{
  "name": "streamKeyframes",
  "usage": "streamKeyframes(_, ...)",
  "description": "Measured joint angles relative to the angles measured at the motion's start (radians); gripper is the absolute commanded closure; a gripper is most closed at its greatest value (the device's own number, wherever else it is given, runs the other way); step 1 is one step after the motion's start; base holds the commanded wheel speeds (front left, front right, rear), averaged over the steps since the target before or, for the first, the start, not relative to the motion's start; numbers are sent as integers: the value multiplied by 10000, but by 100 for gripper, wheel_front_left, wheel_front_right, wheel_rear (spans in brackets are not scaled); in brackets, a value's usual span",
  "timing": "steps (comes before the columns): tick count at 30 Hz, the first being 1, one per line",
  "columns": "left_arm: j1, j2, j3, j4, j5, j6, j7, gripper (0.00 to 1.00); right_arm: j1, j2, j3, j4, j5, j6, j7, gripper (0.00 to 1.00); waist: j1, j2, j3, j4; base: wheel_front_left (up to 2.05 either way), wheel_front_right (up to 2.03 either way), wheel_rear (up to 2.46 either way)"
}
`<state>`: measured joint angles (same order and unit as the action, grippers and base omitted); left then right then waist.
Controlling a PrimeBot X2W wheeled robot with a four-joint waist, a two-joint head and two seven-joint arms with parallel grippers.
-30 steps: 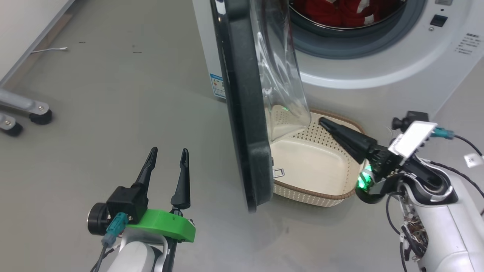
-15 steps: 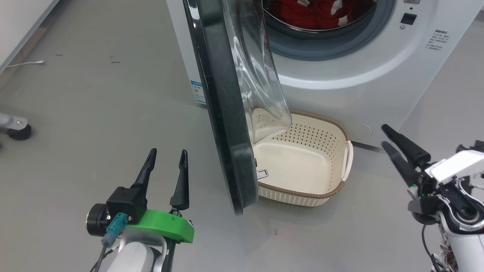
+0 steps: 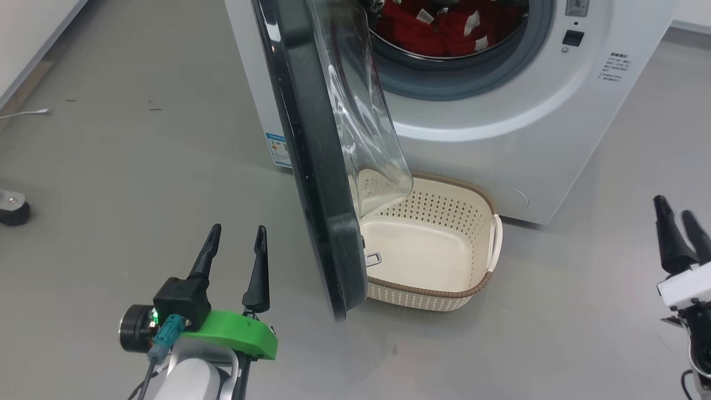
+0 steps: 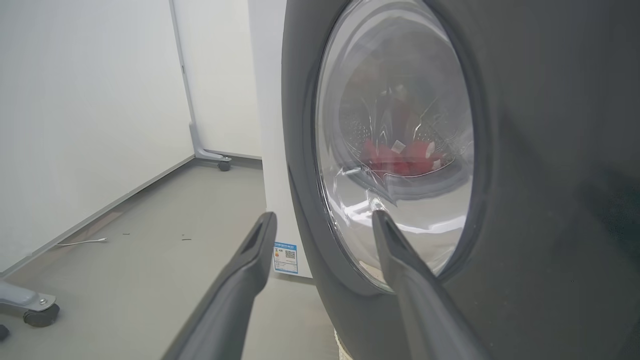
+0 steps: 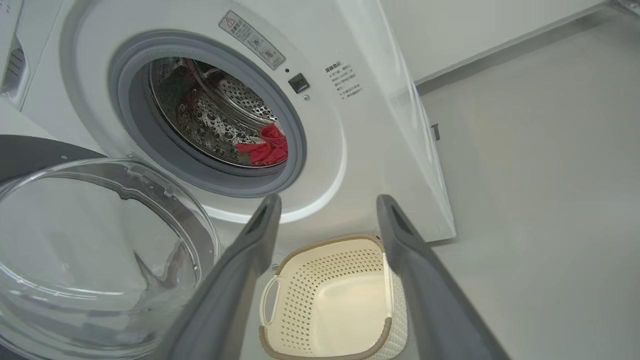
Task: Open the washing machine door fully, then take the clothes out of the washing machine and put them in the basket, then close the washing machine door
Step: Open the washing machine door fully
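Observation:
The white washing machine (image 3: pixel 500 139) stands at the top, its drum holding red clothes (image 3: pixel 439 28). The washing machine door (image 3: pixel 311 166) stands swung out, edge-on to me, its glass bowl over the left end of the empty cream basket (image 3: pixel 430 290) on the floor. My left gripper (image 3: pixel 236 230) is open, left of the door's outer face (image 4: pixel 550 200), touching nothing. My right gripper (image 3: pixel 674 206) is open at the far right, well clear of the basket. The right wrist view looks past its fingers (image 5: pixel 328 200) at the basket (image 5: pixel 310 280) and clothes (image 5: pixel 267 145).
Grey floor spreads left and right of the machine. A caster (image 3: pixel 14 211) sits at the left edge, and a thin white cable (image 3: pixel 25 114) lies by the left wall. A blue sticker (image 3: pixel 278 149) marks the machine's side.
My right gripper has opened and drawn back from above the basket to the far right. The head camera has shifted, so the machine sits lower and further left. The left gripper holds still.

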<state>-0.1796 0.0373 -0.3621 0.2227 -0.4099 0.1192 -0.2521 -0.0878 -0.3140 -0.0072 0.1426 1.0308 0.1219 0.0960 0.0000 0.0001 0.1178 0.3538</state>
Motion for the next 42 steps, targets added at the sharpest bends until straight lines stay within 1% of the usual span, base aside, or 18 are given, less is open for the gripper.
streamKeyframes(4, 10, 2, 50, 98, 100, 0, 0, 0, 317, -401, -23, -27, -1643, 0, -1356, 0, 0, 0, -103, -71, 0, 0, 0)
streamKeyframes(8, 15, 2, 56, 144, 150, 0, 0, 0, 621, -995, -69, -144, -3386, -13, -2614, 0, 0, 0, -160, -105, 0, 0, 0)
streamKeyframes(10, 15, 0, 86, 167, 157, 0, 0, 0, 697, -1151, -19, -163, -4038, -180, -3103, 0, 0, 0, -171, -109, 0, 0, 0)
streamKeyframes(13, 17, 0, 201, 201, 221, 0, 0, 0, 999, -1185, 102, -161, -4723, -554, -3703, 0, 0, 0, -198, -119, 0, 0, 0)
streamKeyframes(14, 17, 2, 240, 205, 236, 0, 0, 0, 1105, -1179, 134, -146, -4892, -642, -3731, 0, 0, 0, -208, -123, 0, 0, 0)
streamKeyframes(16, 26, 0, 309, 209, 238, 0, 0, 0, 1296, -1087, 155, -130, -5058, -838, -3684, 0, 0, 0, -224, -136, 0, 0, 0)
streamKeyframes(20, 73, 2, 364, 224, 247, 0, 0, 0, 1618, -696, 232, -100, -5321, -1168, -3595, 0, 0, 0, -254, -164, 0, 0, 0)
streamKeyframes(24, 139, 0, 380, 230, 247, 0, 0, 0, 1914, -226, 341, -84, -5348, -1342, -3591, 0, 0, 0, -279, -190, 0, 0, 0)
streamKeyframes(28, 204, 0, 389, 238, 247, 0, 0, 0, 2074, 157, 552, -121, -5446, -1348, -3565, 0, 0, 0, -282, -221, 0, 0, 0)
streamKeyframes(36, 211, 0, 407, 244, 247, 0, 0, 0, 2197, 654, 790, -508, -5948, -1335, -3565, 0, 0, 0, -261, -307, 0, 0, 0)
streamKeyframes(42, 216, 0, 420, 263, 245, 0, 0, 0, 2241, 809, 784, -606, -6111, -1319, -3565, 0, 0, 0, -248, -343, 0, 0, 0)
